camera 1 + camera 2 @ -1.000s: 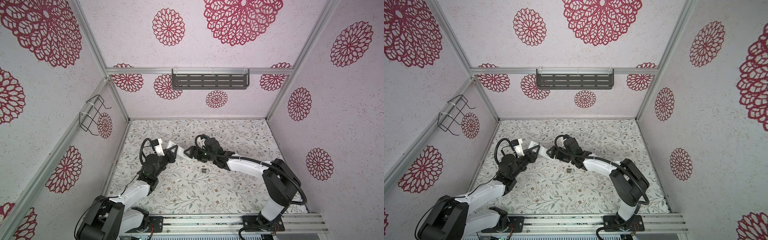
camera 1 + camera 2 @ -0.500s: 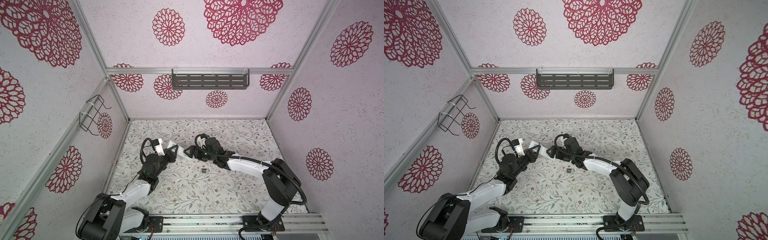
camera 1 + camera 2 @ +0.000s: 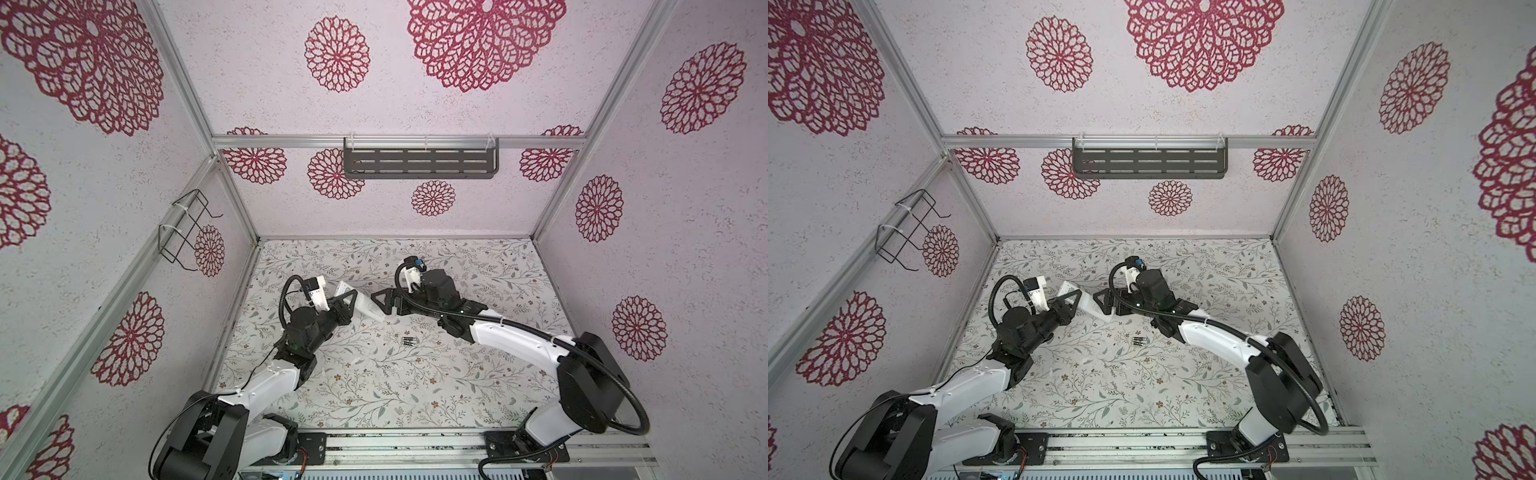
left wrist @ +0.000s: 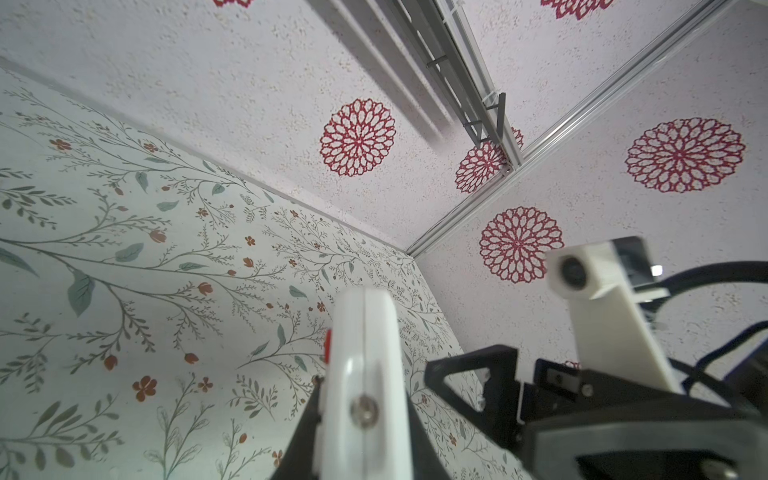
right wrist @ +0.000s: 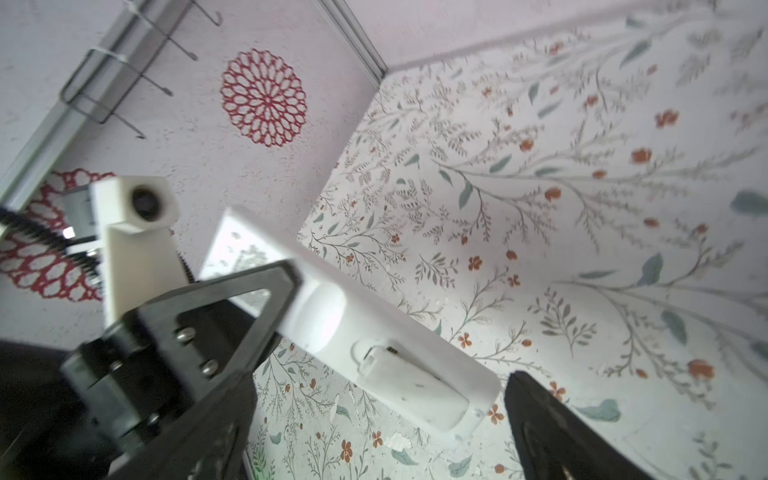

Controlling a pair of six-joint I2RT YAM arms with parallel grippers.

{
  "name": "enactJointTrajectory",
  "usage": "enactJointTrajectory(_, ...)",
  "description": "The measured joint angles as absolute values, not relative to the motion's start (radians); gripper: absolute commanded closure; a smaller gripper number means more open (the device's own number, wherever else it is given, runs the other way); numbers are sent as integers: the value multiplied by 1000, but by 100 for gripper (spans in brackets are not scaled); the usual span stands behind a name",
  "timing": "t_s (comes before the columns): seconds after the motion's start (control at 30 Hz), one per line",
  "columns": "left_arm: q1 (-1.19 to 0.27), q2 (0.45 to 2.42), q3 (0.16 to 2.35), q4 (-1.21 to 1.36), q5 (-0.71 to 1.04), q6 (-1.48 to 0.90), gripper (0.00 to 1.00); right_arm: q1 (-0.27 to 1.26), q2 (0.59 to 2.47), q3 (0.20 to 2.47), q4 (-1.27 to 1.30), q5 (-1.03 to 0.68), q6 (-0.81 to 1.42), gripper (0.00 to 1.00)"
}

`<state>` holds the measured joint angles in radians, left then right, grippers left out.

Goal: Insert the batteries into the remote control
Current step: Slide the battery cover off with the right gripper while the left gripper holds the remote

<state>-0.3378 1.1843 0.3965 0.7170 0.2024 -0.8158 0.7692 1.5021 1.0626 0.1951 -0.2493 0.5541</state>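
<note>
The white remote control (image 3: 360, 305) (image 3: 1089, 305) is held off the floor, tilted, with my left gripper (image 3: 347, 300) (image 3: 1069, 300) shut on its middle. In the left wrist view the remote control (image 4: 365, 332) stands edge-on between my left gripper's (image 4: 363, 415) black fingers. My right gripper (image 3: 381, 303) (image 3: 1102, 302) is open, its fingers either side of the remote's near end without touching. The right wrist view shows the remote control's (image 5: 324, 307) back with its battery cover (image 5: 409, 388) on. The batteries (image 3: 409, 341) (image 3: 1139, 341) lie side by side on the floral floor, in front of both grippers.
A dark slotted shelf (image 3: 419, 162) hangs on the back wall and a wire rack (image 3: 187, 228) on the left wall. The metal rail (image 3: 415, 440) with both arm bases runs along the front. Small white scraps (image 5: 399, 440) lie on the floor under the remote.
My right gripper's jaws have spread a little wider beside the remote's end. It has also risen a little and turned. My left arm and the remote stay where they were.
</note>
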Motion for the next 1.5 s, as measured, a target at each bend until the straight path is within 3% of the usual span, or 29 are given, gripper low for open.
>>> enactJointTrajectory(0.27, -232, 1112, 475, 582, 396, -807, 87, 770, 1365, 981, 171, -297, 150, 3)
enactJointTrajectory(0.5, -191, 1115, 572, 470, 609, -786, 88, 781, 1365, 915, 126, -283, -30, 11)
enactJointTrajectory(1.07, -167, 1125, 582, 375, 673, -761, 88, 903, 1492, 1032, 132, -177, -60, 23)
enactJointTrajectory(1.5, -165, 1125, 582, 376, 693, -763, 88, 915, 1531, 1055, 160, -123, -60, 34)
